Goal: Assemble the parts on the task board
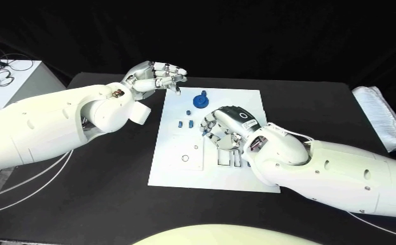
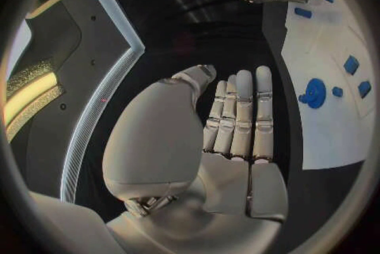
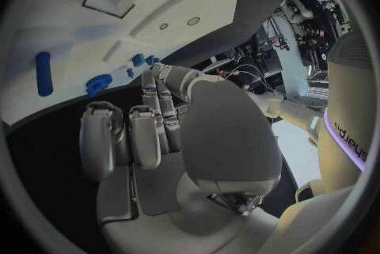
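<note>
The white task board [image 1: 177, 170] lies in the middle of the black table. A round blue part with a peg [image 1: 201, 101] stands near its far edge, and small blue pieces [image 1: 185, 123] lie left of centre. My left hand [image 1: 157, 77] hovers over the board's far left corner, fingers stretched out, holding nothing. Its wrist view shows the straight fingers [image 2: 237, 114], the board [image 2: 316, 133] and the round blue part [image 2: 315, 93]. My right hand [image 1: 227, 125] is over the board's middle, fingers bent down and nearly closed, most likely with something in them. The right wrist view shows its fingers [image 3: 142, 133] near the blue pieces [image 3: 99, 84].
Rectangular slots [image 1: 227, 158] and small holes [image 1: 186, 157] sit in the board's near half. A white box [image 1: 24, 82] stands off the table's left side. A pale stack [image 1: 375, 113] lies at the right edge. Cables hang at the left.
</note>
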Motion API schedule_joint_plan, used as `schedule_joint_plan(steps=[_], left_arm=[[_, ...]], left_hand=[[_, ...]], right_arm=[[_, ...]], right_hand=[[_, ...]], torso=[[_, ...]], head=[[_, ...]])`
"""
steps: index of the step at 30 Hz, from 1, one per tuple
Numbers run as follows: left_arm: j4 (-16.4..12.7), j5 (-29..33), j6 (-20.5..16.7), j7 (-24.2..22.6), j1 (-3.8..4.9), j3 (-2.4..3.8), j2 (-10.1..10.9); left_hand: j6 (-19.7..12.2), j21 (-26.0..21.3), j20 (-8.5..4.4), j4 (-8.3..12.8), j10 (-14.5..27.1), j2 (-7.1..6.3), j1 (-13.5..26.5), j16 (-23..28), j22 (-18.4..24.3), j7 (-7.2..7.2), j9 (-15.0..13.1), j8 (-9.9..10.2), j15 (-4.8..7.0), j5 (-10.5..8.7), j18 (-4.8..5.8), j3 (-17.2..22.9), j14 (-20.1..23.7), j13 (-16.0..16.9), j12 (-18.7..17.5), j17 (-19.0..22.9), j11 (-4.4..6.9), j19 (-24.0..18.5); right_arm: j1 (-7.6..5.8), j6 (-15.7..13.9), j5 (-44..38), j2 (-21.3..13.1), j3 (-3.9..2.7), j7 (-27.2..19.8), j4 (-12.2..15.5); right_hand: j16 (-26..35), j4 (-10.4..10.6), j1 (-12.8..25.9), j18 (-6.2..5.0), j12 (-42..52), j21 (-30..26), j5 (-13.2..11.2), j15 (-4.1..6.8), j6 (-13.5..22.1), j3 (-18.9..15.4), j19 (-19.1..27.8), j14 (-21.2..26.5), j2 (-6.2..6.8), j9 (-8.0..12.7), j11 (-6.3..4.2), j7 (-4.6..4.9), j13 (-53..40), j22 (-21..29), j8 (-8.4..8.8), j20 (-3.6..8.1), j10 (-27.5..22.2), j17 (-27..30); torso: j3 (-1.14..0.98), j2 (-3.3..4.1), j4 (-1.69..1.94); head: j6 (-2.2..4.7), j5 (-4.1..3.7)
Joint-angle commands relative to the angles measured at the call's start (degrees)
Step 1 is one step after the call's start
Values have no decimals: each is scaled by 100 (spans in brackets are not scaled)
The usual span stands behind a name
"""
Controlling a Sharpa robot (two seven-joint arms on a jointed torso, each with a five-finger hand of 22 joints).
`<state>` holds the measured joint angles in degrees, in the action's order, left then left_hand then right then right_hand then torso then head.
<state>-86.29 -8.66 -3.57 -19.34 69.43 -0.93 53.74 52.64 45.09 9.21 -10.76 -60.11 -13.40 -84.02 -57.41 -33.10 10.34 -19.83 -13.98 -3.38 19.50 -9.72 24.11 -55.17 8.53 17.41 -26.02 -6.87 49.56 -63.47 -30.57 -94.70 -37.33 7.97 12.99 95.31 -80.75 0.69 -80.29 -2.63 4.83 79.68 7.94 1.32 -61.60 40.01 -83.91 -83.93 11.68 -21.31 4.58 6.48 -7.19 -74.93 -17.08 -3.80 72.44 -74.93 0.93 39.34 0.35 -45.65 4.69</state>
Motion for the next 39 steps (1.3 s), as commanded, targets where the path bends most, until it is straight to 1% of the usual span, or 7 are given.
schedule_joint_plan(steps=[1, 3, 8, 16, 22, 29, 39], left_arm=[[-35, -3, -55, -40, -3, 3, -25], [-40, 0, -66, -41, -4, 3, -33], [-47, 4, -68, -35, -6, 2, -49], [-51, 9, -61, -23, -6, 1, -54], [-46, 10, -50, -15, -6, 1, -53], [-34, 10, -44, -10, -6, 1, -53], [-33, 10, -33, -2, -6, 1, -51]], left_hand=[[11, 4, -2, -10, -12, 8, -37, 39, -9, 13, 7, 19, -5, 15, -60, -28, 54, -9, -38, -8, -16, -57], [11, 4, -2, -10, -12, 8, -37, 39, -9, 13, 7, 19, -5, 15, -60, -28, 54, -9, -38, -8, -16, -57], [11, 4, -2, -10, -12, 8, -37, 39, -9, 13, 7, 19, -5, 15, -60, -28, 54, -9, -38, -8, -16, -57], [17, -5, 4, -29, -12, 11, -14, 47, -8, 15, 10, 17, -12, 15, -58, -37, 68, -15, -49, -11, -20, -74], [17, -5, 4, -29, -12, 11, -14, 47, -8, 15, 10, 17, -12, 15, -58, -37, 68, -15, -49, -11, -20, -74], [17, -5, 4, -29, -12, 11, -14, 47, -8, 15, 10, 17, -12, 15, -58, -37, 68, -15, -49, -11, -20, -74], [17, -5, 4, -29, -12, 11, -14, 47, -8, 15, 10, 17, -12, 15, -58, -37, 68, -15, -49, -11, -20, -74]], right_arm=[[57, 126, -130, 103, 14, -101, -72], [82, 150, -136, 161, 23, -102, -116], [121, 196, -164, 270, 41, -105, -224], [171, 265, -200, 374, 64, -98, -359], [191, 347, -224, 403, 72, -98, -395], [200, 401, -214, 418, 79, -95, -410], [210, 460, -252, 458, 86, -41, -452]], right_hand=[[-1, -44, 29, 34, 5, -15, 36, 41, -39, 0, -289, -312, -20, -5, -182, 16, -4, -924, -18, -17, 220, -21], [-1, -44, 29, 34, 5, -15, 36, 41, -39, 0, -289, -312, -20, -5, -182, 16, -4, -924, -18, -17, 220, -21], [2, -51, 32, 32, 1, -24, 37, 41, -37, 5, -286, -311, -20, -6, -180, 19, -3, -920, -16, -16, 219, -17], [3, -56, 35, 32, -3, -27, 37, 41, -35, 8, -285, -310, -20, -7, -179, 21, -2, -918, -14, -16, 219, -15], [-1, -64, 44, 32, -9, -25, 36, 40, -31, 13, -285, -310, -21, -8, -175, 27, -1, -920, -11, -16, 218, -20], [-3, -66, 61, 33, -13, -23, 33, 38, -32, 13, -286, -310, -21, -11, -172, 32, 0, -922, -10, -17, 221, -23], [0, -69, 70, 32, -16, -24, 32, 36, -32, 14, -285, -309, -22, -13, -171, 34, 0, -921, -9, -18, 223, -17]], torso=[[2, 11, -4], [1, 10, -7], [-5, 7, -8], [-14, 15, -11], [-13, 14, -7], [-17, 14, -11], [-10, 12, -5]], head=[[-31, 63], [-49, 96], [-83, 138], [-134, 185], [-175, 207], [-187, 220], [-215, 230]])
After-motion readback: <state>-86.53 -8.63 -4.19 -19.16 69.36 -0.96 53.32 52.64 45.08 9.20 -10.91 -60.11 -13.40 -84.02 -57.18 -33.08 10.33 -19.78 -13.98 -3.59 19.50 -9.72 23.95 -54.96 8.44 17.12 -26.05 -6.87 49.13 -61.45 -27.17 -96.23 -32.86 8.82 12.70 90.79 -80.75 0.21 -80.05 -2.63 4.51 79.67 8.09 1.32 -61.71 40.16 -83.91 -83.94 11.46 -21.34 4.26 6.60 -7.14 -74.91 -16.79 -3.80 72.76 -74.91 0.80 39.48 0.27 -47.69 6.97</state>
